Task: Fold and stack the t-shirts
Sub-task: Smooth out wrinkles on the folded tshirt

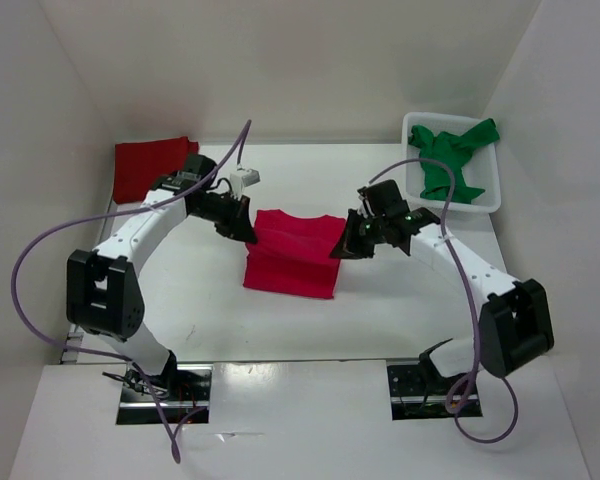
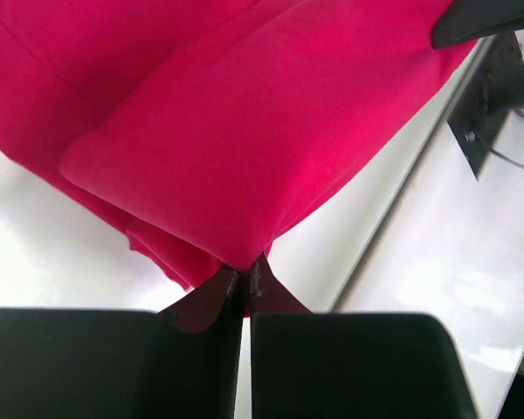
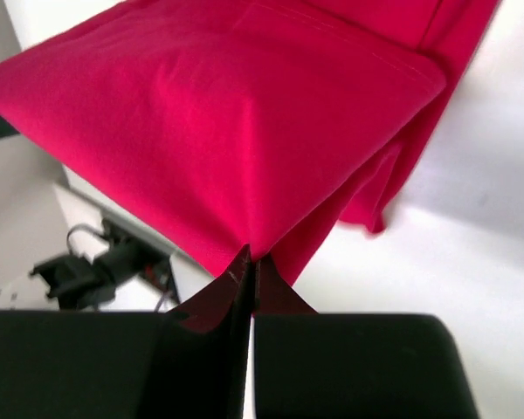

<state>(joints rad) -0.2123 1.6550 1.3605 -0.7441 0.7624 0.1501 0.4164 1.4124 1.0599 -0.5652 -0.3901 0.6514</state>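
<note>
A crimson t-shirt (image 1: 292, 252) hangs stretched between my two grippers over the middle of the table, its lower part draping down to the surface. My left gripper (image 1: 250, 232) is shut on its left edge, and the cloth (image 2: 244, 131) runs pinched into the closed fingertips (image 2: 246, 272). At the right edge my right gripper (image 1: 342, 245) is shut on the shirt too, with the cloth (image 3: 227, 122) pulled taut from its tips (image 3: 250, 262). A dark red t-shirt (image 1: 150, 165) lies at the far left. A green t-shirt (image 1: 455, 158) sits crumpled in the white basket (image 1: 492, 195).
The white basket stands at the far right corner. White walls enclose the table at the back and on both sides. Purple cables loop off both arms. My arm bases sit at the near edge.
</note>
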